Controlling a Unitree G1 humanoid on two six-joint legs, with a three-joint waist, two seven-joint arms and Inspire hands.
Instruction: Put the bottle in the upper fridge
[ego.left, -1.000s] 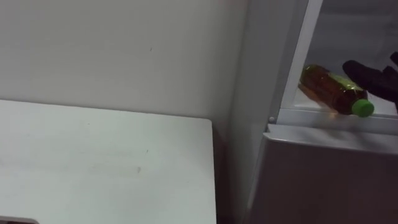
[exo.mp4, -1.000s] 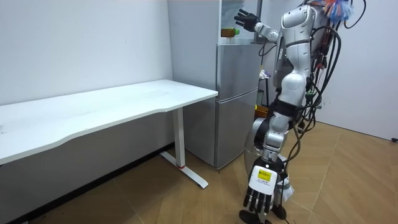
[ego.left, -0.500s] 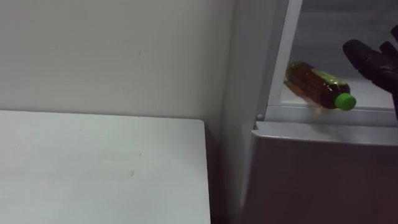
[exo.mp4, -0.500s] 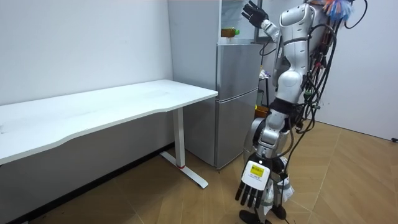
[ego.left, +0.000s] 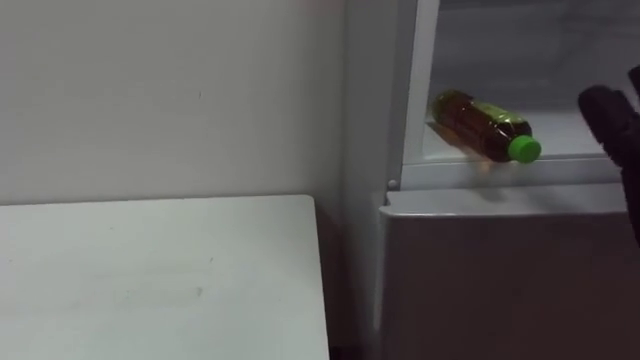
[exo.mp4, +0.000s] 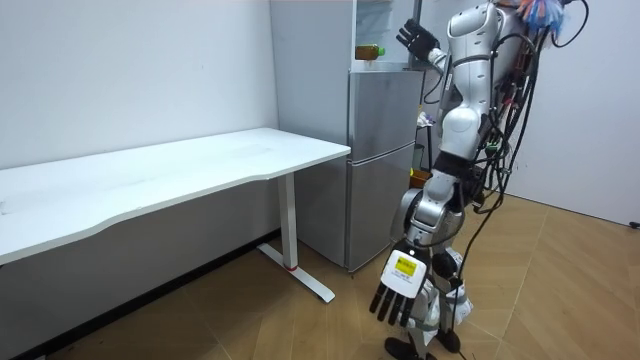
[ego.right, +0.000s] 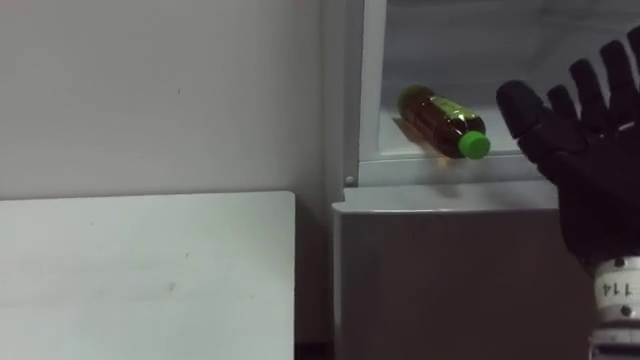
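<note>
An amber bottle (ego.left: 482, 127) with a green cap lies on its side on the floor of the open upper fridge compartment (ego.left: 500, 172), cap pointing out toward me. My right hand (ego.right: 580, 160) is raised to the right of the bottle, apart from it, with its fingers straight and holding nothing. In the room view I stand in front of the fridge; the bottle (exo.mp4: 368, 50) rests at the compartment's edge and the right hand (exo.mp4: 417, 40) is up beside it. My left hand (exo.mp4: 398, 290) hangs low by my leg, fingers relaxed.
The grey lower fridge door (ego.right: 450, 280) is shut below the compartment. A white table (ego.left: 150, 270) stands against the wall to the left of the fridge, a narrow gap between them. Wooden floor lies behind me.
My right hand has drawn back from the bottle, to the right and toward my body. The bottle stays lying in the compartment. The eye view has shifted, and the left hand has swung forward a little.
</note>
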